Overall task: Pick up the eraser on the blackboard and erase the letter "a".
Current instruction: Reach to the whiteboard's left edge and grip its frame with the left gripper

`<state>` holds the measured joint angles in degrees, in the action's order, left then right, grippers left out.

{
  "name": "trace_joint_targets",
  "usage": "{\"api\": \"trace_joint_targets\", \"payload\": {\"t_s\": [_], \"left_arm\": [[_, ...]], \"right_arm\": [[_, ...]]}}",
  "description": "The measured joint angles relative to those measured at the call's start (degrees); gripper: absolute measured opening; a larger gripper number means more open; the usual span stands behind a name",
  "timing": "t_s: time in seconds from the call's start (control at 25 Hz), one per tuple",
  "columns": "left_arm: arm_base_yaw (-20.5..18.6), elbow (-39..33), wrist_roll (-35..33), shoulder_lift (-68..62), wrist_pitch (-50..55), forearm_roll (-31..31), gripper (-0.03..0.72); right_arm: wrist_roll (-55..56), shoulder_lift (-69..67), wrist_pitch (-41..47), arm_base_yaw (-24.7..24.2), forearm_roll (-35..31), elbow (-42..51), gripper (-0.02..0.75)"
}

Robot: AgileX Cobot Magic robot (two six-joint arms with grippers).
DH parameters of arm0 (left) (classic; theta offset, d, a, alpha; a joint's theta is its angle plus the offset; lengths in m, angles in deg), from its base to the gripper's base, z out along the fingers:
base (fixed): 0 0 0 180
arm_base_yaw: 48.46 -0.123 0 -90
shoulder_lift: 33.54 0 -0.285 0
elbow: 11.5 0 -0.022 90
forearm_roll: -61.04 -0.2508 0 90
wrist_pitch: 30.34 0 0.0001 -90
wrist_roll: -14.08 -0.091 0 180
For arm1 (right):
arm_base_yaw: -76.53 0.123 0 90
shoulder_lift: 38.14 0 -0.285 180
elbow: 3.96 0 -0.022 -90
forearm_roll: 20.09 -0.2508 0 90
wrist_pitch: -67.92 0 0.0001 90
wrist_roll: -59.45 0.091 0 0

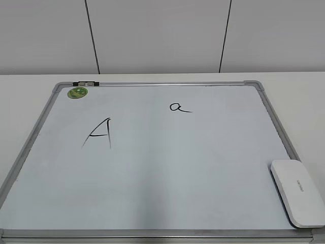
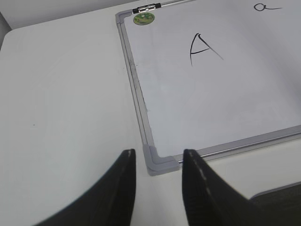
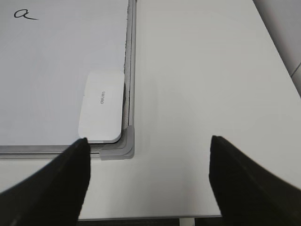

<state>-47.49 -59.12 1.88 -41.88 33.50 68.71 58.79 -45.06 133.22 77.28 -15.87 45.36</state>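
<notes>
You have the eraser (image 3: 101,106) lying flat in the near right corner of the blackboard (image 1: 152,173), its long edge tucked close against the right-hand frame rail and its near end close to the bottom rail. Your right gripper (image 3: 148,176) hangs above the counter (image 3: 202,94) just off that corner, released, its jaws spread wide and holding nothing. Your left gripper (image 2: 157,183) sits over the near left corner cap, jaws apart by a narrower gap, also empty. The main hazard is the frame: with the eraser this close to the rail, a finger coming down on the outer side may land on the metal and fail to seat, or skid the eraser inward. A shallow pinch on its low, smooth sides could let it slip. The letter "a" (image 1: 180,107) stands well apart from the capital "A" (image 1: 99,133), but a long sweep from the corner could smear toward it or press unevenly and leave the tail stroke.
</notes>
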Motion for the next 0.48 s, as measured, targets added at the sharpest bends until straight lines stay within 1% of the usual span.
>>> {"api": "trace_joint_targets", "payload": {"t_s": [0.48], "left_arm": [[0.00, 0.00, 0.00, 0.00, 0.00, 0.00, 0.242]], "right_arm": [[0.00, 0.00, 0.00, 0.00, 0.00, 0.00, 0.587]]}}
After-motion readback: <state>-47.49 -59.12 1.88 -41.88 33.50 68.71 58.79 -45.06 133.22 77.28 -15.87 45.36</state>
